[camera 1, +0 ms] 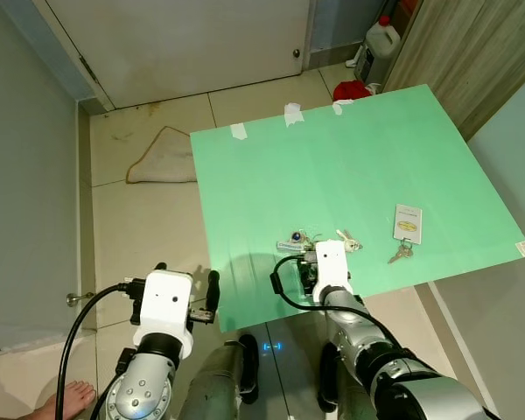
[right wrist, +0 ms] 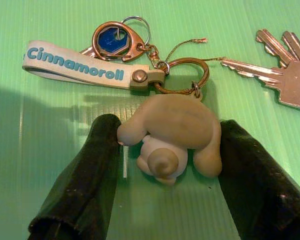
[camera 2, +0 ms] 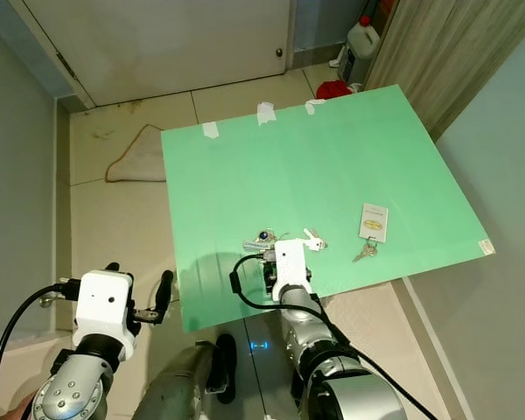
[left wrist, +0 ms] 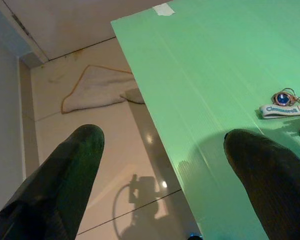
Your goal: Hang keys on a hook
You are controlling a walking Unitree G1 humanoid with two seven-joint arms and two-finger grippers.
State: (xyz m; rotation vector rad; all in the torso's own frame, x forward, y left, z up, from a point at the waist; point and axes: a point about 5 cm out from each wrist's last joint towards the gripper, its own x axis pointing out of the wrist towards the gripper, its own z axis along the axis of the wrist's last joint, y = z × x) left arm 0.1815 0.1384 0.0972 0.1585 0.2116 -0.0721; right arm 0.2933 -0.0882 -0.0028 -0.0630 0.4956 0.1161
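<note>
Green corrugated board [camera 1: 367,166] lies flat as a table top above the tiled floor [camera 1: 149,219], and the right gripper [right wrist: 165,165] is down on its near edge with its jaws open around the key bunch [camera 1: 319,242]. In the right wrist view the two black fingers [right wrist: 80,185] flank a cream, rounded figure charm [right wrist: 172,135]; the one finger meets the charm's side, while the other sits just beside it, and whether that one touches cannot be told. The bunch stretches crosswise to the jaws: a white strap printed "Cinnamoroll" [right wrist: 77,62] runs out past one finger, with a copper clasp holding a blue tag [right wrist: 112,39] just beyond the charm, and the silver keys [right wrist: 280,75] fan out past the other finger, their blades pointing back toward the brass ring [right wrist: 182,75] that joins everything. A second, smaller key with a white card tag [camera 1: 407,223] lies on the board well apart from the right jaws, on the robot's right. The left gripper [left wrist: 160,170] hangs over the board's left edge, jaws wide apart and holding nothing, with the strap and clasp near one finger. Beyond the left jaws a beige cloth [camera 1: 162,157] is crumpled on the tiles near a white door [camera 1: 184,44].
</note>
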